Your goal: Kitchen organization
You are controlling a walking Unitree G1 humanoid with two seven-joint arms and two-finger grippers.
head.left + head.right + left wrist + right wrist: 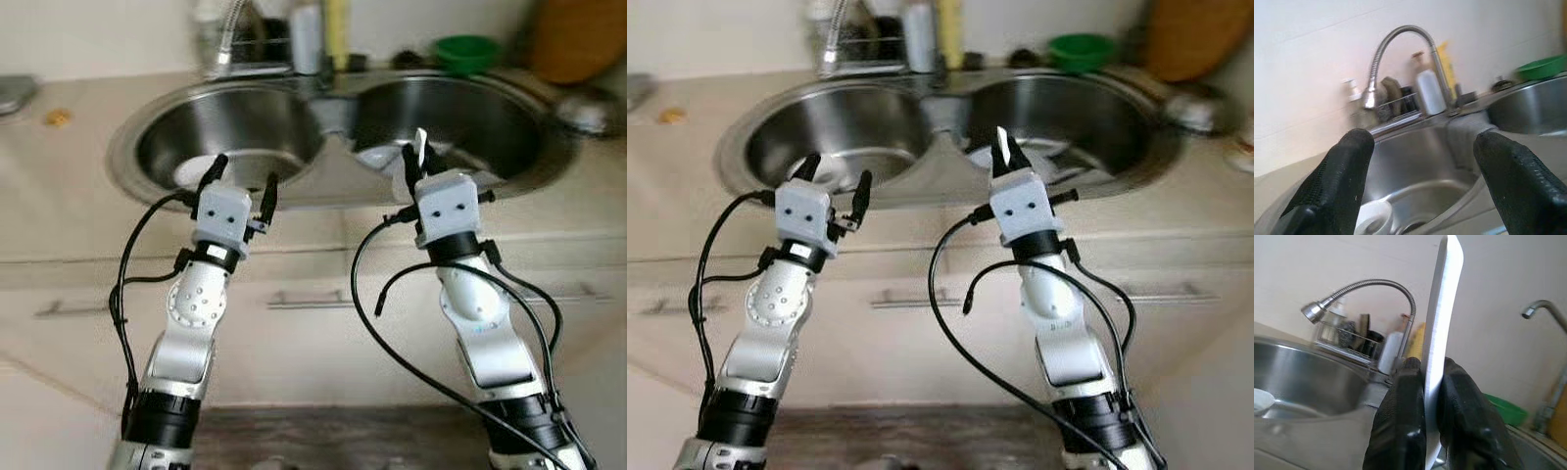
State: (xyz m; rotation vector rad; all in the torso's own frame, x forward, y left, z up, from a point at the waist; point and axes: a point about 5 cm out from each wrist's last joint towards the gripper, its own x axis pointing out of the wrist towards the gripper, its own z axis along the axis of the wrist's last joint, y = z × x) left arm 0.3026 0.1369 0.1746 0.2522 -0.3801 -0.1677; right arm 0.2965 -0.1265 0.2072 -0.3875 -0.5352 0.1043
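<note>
I hold both arms raised in front of the double sink (333,191), which is set into the countertop (78,196); the right end effector (415,162) is clenched on a thin white flat piece (1442,333), gripped at its lower part so that the blade-like length stands upright above the fingers (1400,426); I cannot tell whether it is a knife, a spatula or a strip of plastic. I judge the upright hold to be deliberate; it keeps the piece clear of the sink rim and in line with the wrist camera, so its edge can be monitored during transport.

The left end effector (241,186) is released, its two fingers (1339,181) spread wide with nothing between them; it hovers at the near edge of the left basin, where a small white cup or bowl (1371,220) lies at the bottom near the drain; this posture suits a reach into that basin as a next step.

Behind the sink stand a gooseneck tap (1400,54), a white bottle (1431,92) beside a wire rack, and a green bowl (465,51) on the far right; these are well apart from both arms.
</note>
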